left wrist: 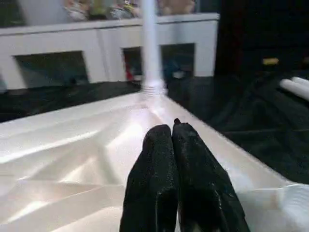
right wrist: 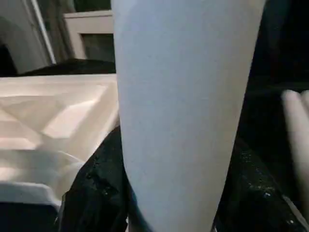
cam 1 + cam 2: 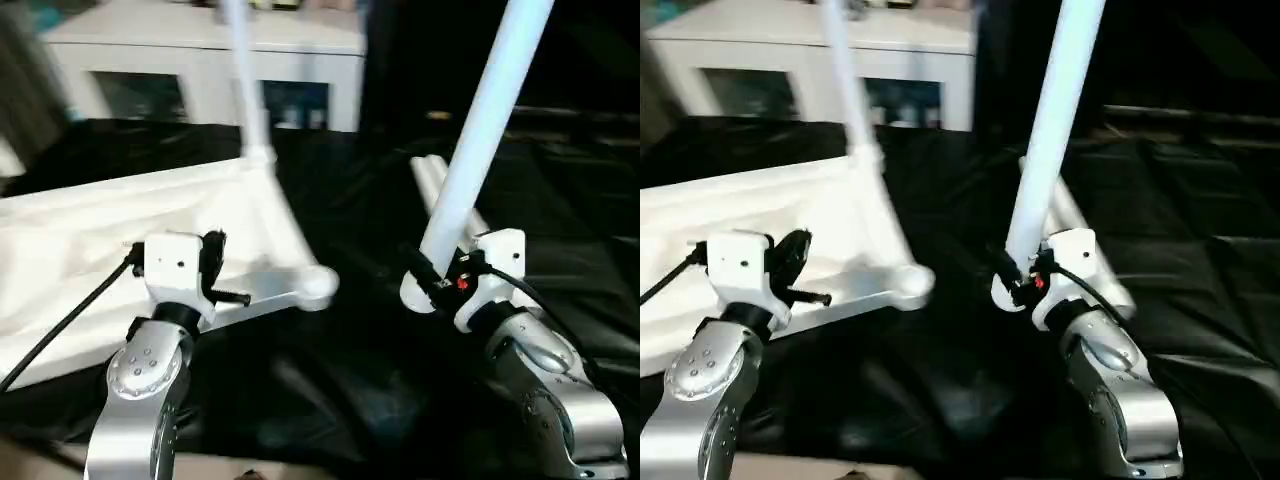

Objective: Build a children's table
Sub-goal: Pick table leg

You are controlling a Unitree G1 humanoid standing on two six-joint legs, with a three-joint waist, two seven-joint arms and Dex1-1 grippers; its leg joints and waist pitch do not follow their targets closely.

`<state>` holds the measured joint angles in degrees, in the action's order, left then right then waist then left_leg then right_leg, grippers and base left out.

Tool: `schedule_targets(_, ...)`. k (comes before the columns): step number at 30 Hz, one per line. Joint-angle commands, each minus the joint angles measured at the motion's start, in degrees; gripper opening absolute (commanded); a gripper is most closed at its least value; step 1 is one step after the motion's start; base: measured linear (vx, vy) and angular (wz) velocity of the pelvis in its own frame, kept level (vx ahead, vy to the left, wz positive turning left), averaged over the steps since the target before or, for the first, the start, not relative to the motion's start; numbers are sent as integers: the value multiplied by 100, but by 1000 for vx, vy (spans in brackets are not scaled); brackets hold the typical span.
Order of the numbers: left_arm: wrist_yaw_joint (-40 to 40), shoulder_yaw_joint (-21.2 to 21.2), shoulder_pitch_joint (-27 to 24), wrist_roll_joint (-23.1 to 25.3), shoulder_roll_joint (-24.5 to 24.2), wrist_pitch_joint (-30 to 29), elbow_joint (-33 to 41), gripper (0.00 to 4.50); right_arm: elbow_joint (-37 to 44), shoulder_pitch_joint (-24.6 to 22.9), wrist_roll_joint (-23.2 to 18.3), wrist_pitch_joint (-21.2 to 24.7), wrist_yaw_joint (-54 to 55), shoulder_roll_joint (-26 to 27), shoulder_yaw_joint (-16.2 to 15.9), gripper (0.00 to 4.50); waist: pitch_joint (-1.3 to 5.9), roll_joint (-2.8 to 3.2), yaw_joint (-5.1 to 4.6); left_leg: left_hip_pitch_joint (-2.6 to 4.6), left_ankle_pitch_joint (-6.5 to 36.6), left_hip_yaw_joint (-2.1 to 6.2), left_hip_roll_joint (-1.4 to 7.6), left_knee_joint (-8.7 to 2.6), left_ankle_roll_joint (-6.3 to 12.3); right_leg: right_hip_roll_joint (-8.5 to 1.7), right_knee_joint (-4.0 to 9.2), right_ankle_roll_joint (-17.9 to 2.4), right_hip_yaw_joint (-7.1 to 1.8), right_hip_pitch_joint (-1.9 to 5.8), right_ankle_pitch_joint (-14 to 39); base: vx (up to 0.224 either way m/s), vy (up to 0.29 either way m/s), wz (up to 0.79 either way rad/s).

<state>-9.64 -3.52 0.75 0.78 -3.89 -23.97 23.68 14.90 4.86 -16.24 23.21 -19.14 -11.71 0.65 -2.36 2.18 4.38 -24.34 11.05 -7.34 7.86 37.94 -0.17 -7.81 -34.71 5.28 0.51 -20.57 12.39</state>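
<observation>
At the left of the head view lies the tabletop point(image 3: 90, 240), ribbed underside up, one leg point(image 3: 245, 80) already standing in its far corner socket. Right of centre, my right gripper point(image 3: 432, 272) grasps a second leg point(image 3: 480, 130) near its flared end, tilted upward. My left gripper point(image 1: 176, 164) hovers clenched and empty over the tabletop. Two spare legs point(image 3: 440, 190) lie on the black cloth point(image 3: 330, 400) behind.

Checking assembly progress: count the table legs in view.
4: one leg stands in the tabletop's far corner, one is in the right gripper, two lie on the black cover behind it.
</observation>
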Motion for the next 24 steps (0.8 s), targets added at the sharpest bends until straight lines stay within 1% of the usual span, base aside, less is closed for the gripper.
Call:
schedule_targets(1,58,12,45,-42,-54,-76,-66,20,-36,125,19,-98,12,50,-13,189,176,0,-25,204,1843,187,309,-557,783,-424,791,-1037,-199,61,3503,-69,228,0)
schedule_targets(2,60,31,52,-50,-59,-55,-79,20,-50,136,33,-108,7,61,-4,189,187,81,-136,378,2385,119,245,-751,689,-50,619,-925,47,-44,3245,-69,228,0)
schedule_targets(3,73,58,70,-8,-74,-14,-101,20,-66,149,42,-122,6,62,-4,189,264,264,-309,538,2841,71,163,-1127,600,561,-179,-699,446,-167,1985,-66,245,5)
schedule_targets(4,90,75,92,19,-68,2,-122,20,-79,160,51,-140,7,59,-6,189,289,232,-348,506,2590,113,250,-1247,773,589,-726,-386,609,-202,994,-55,223,6)
schedule_targets(5,130,144,116,156,-113,61,-140,20,-102,177,55,-157,9,54,-9,189,224,231,-315,465,2421,88,386,-1283,849,466,-773,-334,684,-257,696,-55,223,6)
schedule_targets(6,134,152,119,173,-118,68,-142,20,-105,179,56,-159,9,54,-10,189,204,145,-344,422,2531,107,459,-1338,723,404,-710,-385,678,-178,593,-76,176,-2)
schedule_targets(7,205,272,158,407,-201,25,-177,20,-133,193,67,-195,9,44,-15,189,236,42,-302,396,3115,154,537,-1452,56,197,-480,-536,538,-71,608,-93,140,-12)
schedule_targets(8,223,292,175,431,-196,44,-206,20,-145,200,72,-214,11,39,-11,189,227,-52,-236,276,3513,153,593,-1508,-434,52,-390,-637,390,16,900,-93,140,-12)
schedule_targets(9,238,279,191,388,-149,51,-234,20,-152,205,74,-234,17,31,7,189,263,-153,-148,290,3585,91,473,-1179,-975,-458,-30,-880,118,-59,1402,-114,137,5)
schedule_targets(10,247,258,207,344,-117,65,-248,20,-160,216,74,-244,18,27,30,189,123,-44,-205,352,784,762,216,665,-729,-1372,731,-1526,-241,-110,2717,-112,167,-25)
schedule_targets(11,260,247,222,328,-105,61,-258,20,-168,226,74,-250,17,26,52,189,95,148,-453,-112,1145,952,295,44,-1291,-273,359,-1169,851,252,3189,-112,167,-25)
schedule_targets(12,280,243,239,336,-119,59,-279,20,-183,240,70,-249,16,29,79,189,235,450,-504,280,2010,1558,817,-740,-1417,321,-388,-909,802,194,2431,-38,171,-36)
schedule_targets(13,290,262,250,379,-157,97,-287,20,-195,248,74,-252,15,27,86,189,67,462,-470,211,3734,1649,1148,-1177,-1697,410,-1004,-580,500,-130,1473,-48,117,6)
schedule_targets(14,287,246,254,340,-142,118,-292,20,-202,250,76,-256,13,25,93,189,257,517,-560,277,3649,1572,919,-962,-1443,479,-1194,-270,383,-320,991,-48,117,6)
schedule_targets(15,350,208,284,330,-119,87,-301,20,-206,244,71,-262,9,22,108,189,250,505,-621,267,3418,1580,830,-971,-1113,460,-1124,-327,341,-252,994,-114,50,-10)
schedule_targets(16,380,185,300,322,-103,69,-307,20,-206,241,67,-265,8,21,114,189,261,485,-609,337,3061,1508,581,-946,-722,474,-901,-521,350,-182,832,-105,4,-25)
schedule_targets(17,370,182,321,324,-112,60,-326,20,-212,243,59,-271,12,17,116,189,268,462,-595,364,2896,1475,482,-965,-618,460,-770,-586,319,-121,749,-105,4,-25)
schedule_targets(18,354,188,341,335,-126,59,-342,20,-219,245,51,-273,21,12,120,189,244,390,-565,254,2886,1409,243,-1034,-599,327,-420,-691,193,117,517,-112,-63,-25)
schedule_targets(19,329,196,353,323,-134,103,-355,20,-227,246,47,-282,28,7,126,189,287,76,-462,32,2788,1108,-64,-841,-614,-32,119,-620,-67,278,832,-123,-137,-31)
schedule_targets(20,299,205,367,310,-141,130,-368,20,-241,250,46,-294,33,5,132,189,188,116,-400,-86,2653,966,-75,-677,-679,-505,393,-672,-184,282,1732,-123,-137,-31)
schedule_targets(21,280,242,373,330,-177,147,-376,20,-249,254,54,-302,29,16,146,189,264,-138,-313,33,1555,687,-103,-221,-490,-647,694,-345,-200,190,3476,-130,-147,-26)
schedule_targets(22,272,276,373,343,-200,177,-389,20,-255,258,66,-312,34,28,156,189,250,-149,-255,-29,611,552,-44,-175,-272,-600,706,-376,-183,217,3850,-111,-110,-25)
schedule_targets(23,269,298,369,344,-211,182,-394,20,-252,257,74,-319,39,37,165,189,184,-138,-261,-21,518,500,-10,-244,-281,-557,753,-459,-43,161,4096,-111,-110,-25)
schedule_targets(24,269,298,369,344,-211,182,-394,20,-252,257,74,-319,39,37,165,189,182,-104,-243,21,565,456,36,-307,-292,-477,752,-591,26,133,4188,-65,-69,-21)
